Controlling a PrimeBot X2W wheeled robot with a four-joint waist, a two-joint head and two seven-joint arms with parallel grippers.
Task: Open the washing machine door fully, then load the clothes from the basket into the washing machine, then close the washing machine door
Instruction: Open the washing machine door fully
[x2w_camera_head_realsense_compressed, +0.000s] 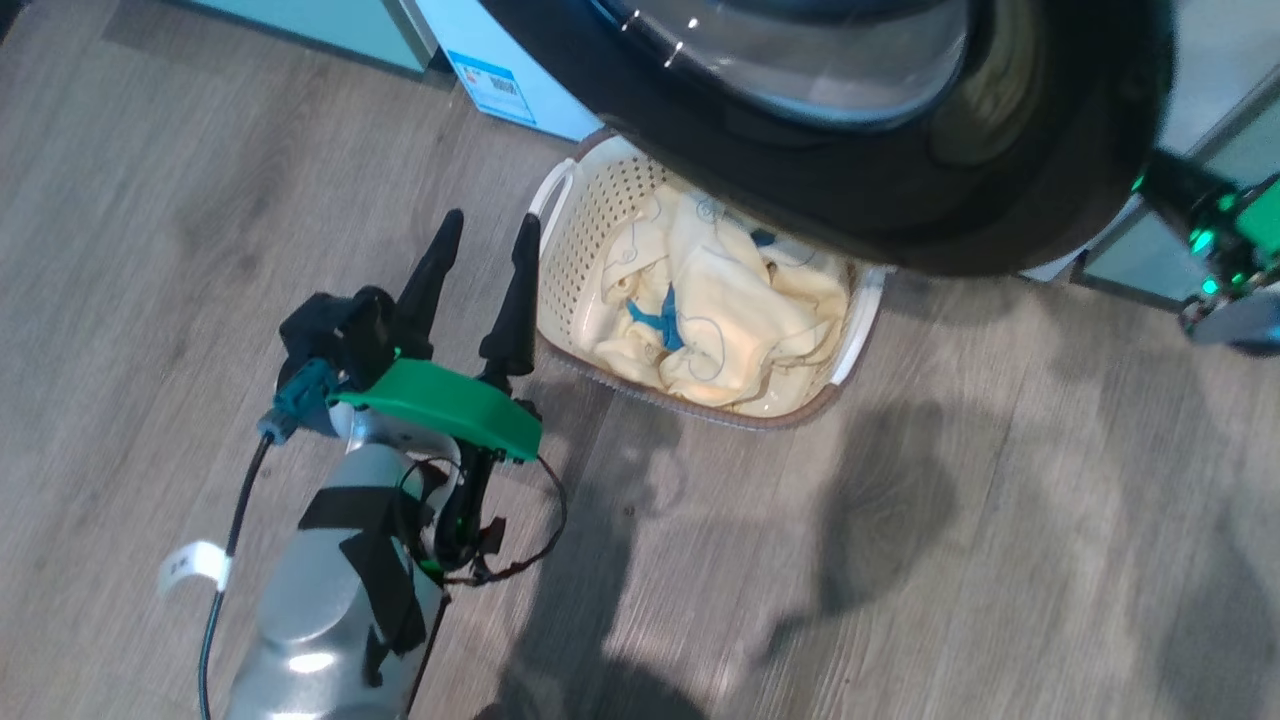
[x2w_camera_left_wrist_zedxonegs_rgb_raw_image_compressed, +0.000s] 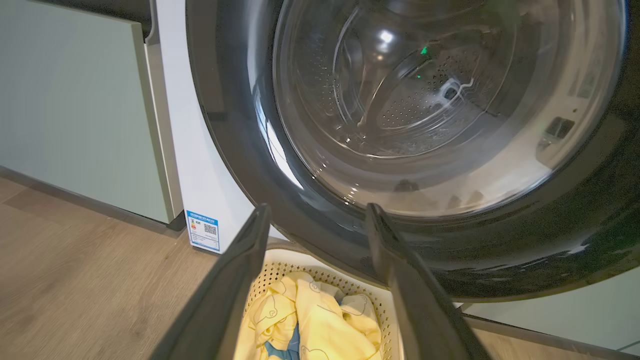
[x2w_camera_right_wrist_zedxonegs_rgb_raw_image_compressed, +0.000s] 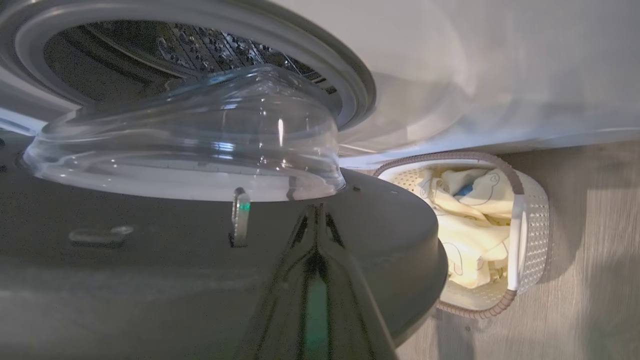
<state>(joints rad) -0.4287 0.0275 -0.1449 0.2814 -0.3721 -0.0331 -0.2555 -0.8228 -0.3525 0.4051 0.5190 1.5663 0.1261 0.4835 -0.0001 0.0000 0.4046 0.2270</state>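
The washing machine door (x2w_camera_head_realsense_compressed: 900, 200) stands swung out over the basket (x2w_camera_head_realsense_compressed: 570, 200), its black ring and glass bowl (x2w_camera_left_wrist_zedxonegs_rgb_raw_image_compressed: 425, 100) facing my left gripper. Cream clothes (x2w_camera_head_realsense_compressed: 720, 310) with a blue piece fill the basket. My left gripper (x2w_camera_head_realsense_compressed: 490, 225) hangs open and empty just left of the basket, fingers pointing at the door. In the right wrist view my right gripper (x2w_camera_right_wrist_zedxonegs_rgb_raw_image_compressed: 315, 212) is shut, its tips against the door's inner face (x2w_camera_right_wrist_zedxonegs_rgb_raw_image_compressed: 100, 260) below the bowl (x2w_camera_right_wrist_zedxonegs_rgb_raw_image_compressed: 200, 140). Behind it the washing machine's drum (x2w_camera_right_wrist_zedxonegs_rgb_raw_image_compressed: 150, 50) and grey ring (x2w_camera_right_wrist_zedxonegs_rgb_raw_image_compressed: 345, 70) show.
Pale mint cabinets (x2w_camera_left_wrist_zedxonegs_rgb_raw_image_compressed: 75, 100) stand left of the white washing machine body (x2w_camera_left_wrist_zedxonegs_rgb_raw_image_compressed: 200, 150), which carries a blue sticker (x2w_camera_left_wrist_zedxonegs_rgb_raw_image_compressed: 202, 230). My right arm's green wrist (x2w_camera_head_realsense_compressed: 1230, 240) shows past the door's right edge. Wooden floor (x2w_camera_head_realsense_compressed: 900, 550) spreads in front of the basket.
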